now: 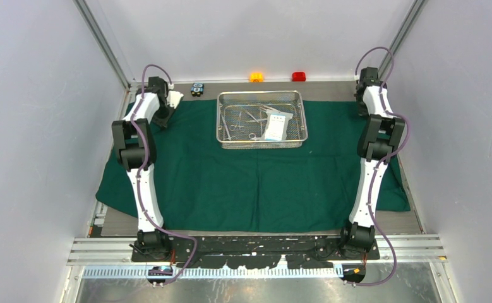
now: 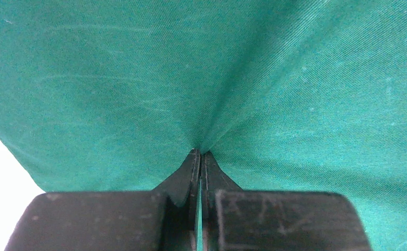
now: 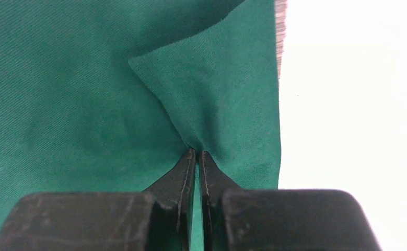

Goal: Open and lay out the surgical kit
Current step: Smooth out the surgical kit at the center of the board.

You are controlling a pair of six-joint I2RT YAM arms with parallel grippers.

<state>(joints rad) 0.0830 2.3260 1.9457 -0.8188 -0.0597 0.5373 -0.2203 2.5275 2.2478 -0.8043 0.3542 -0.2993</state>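
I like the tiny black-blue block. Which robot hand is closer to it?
Left. The left hand pinches the green cloth just left of the block; the right hand pinches the cloth far across, beyond the mesh tray.

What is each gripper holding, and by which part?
Both hold the green cloth: the left gripper pinches a pucker near its far left corner, the right gripper a fold by its far right edge.

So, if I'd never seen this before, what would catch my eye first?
Most likely the big dark green cloth spread wide between the two arms, with a silver wire-mesh tray of steel instruments and a white-blue packet sitting on its far middle. Next, the arms themselves, reaching to the cloth's far corners, the left arm's fingers and the right arm's fingers each pinched shut on a fold of it.
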